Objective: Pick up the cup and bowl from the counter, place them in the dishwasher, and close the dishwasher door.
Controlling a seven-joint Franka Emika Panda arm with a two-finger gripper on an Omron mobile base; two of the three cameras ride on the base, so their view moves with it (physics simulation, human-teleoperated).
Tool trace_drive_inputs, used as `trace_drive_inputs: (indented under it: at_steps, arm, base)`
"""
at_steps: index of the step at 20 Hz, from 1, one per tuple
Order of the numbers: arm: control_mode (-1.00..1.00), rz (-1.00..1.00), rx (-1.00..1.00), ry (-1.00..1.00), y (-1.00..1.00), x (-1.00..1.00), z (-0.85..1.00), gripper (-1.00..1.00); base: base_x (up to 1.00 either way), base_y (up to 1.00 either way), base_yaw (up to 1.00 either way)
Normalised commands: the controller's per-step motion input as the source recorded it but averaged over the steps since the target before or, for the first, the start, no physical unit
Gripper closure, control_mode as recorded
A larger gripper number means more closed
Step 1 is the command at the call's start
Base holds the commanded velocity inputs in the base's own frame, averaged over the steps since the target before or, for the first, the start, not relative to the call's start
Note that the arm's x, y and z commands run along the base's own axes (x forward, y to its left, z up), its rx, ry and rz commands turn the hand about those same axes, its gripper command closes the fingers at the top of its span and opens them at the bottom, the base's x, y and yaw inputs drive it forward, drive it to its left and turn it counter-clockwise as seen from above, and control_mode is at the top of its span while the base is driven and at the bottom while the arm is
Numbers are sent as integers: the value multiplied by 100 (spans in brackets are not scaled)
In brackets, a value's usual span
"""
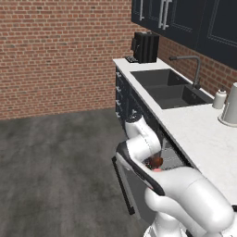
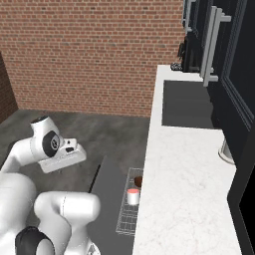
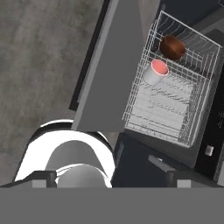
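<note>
cup [image 3: 154, 72] and bowl [image 3: 172, 47] both sitting in dishwasher rack [image 3: 166, 109], bowl just beside cup, near rack's edge. dishwasher door [image 3: 114, 65] dropped open beside rack. hand [image 2: 69, 147] well above door, grip state can't tell.

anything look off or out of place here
Nothing spilled or damaged. The cup stands upright beside the bowl in the pulled-out rack. The dishwasher door hangs open, which fits an unfinished job rather than a fault.
</note>
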Motion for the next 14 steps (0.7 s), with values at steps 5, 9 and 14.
trace_drive_inputs:
  at_steps: [5,9,14]
  arm:
    - [-100,0,-2,13,68,3,-20,-100]
    - [-100,0,-11,15,72,12,-10,-100]
    - [-100,0,-13,9,46,10,-29,-100]
  base:
    - [0,0,0]
    - [0,0,0]
    - [0,0,0]
